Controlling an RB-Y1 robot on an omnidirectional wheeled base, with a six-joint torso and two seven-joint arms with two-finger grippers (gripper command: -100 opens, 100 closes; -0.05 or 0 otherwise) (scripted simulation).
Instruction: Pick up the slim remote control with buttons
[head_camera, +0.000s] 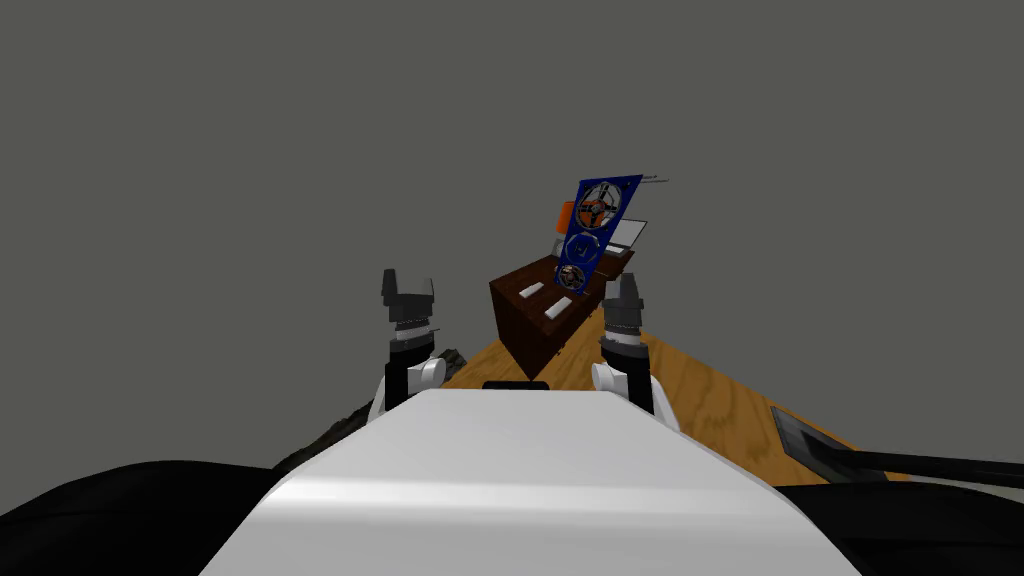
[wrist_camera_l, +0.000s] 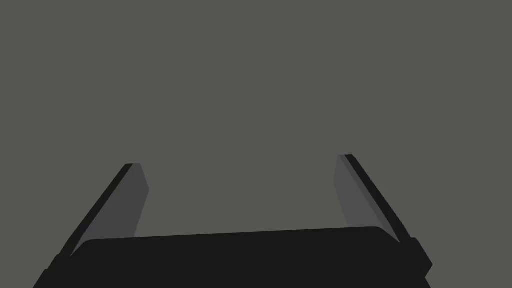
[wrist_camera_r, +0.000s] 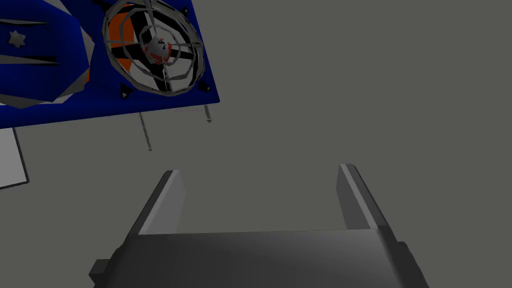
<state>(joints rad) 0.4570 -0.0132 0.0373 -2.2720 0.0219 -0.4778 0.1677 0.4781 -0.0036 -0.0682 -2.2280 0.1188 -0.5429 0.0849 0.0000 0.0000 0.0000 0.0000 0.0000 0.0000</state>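
Two slim white remotes (head_camera: 531, 291) (head_camera: 558, 307) on cabinet (head_camera: 524, 326)

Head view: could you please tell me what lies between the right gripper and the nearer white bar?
In the head view, only bare cabinet top lies between right gripper and bar; the blue fan panel stands just behind that stretch.

A blue panel (head_camera: 592, 228) with caged fans rises over the far end of a dark brown cabinet (head_camera: 530, 325) on a wood-grain floor (head_camera: 700, 400), an orange object (head_camera: 565, 213) just behind.
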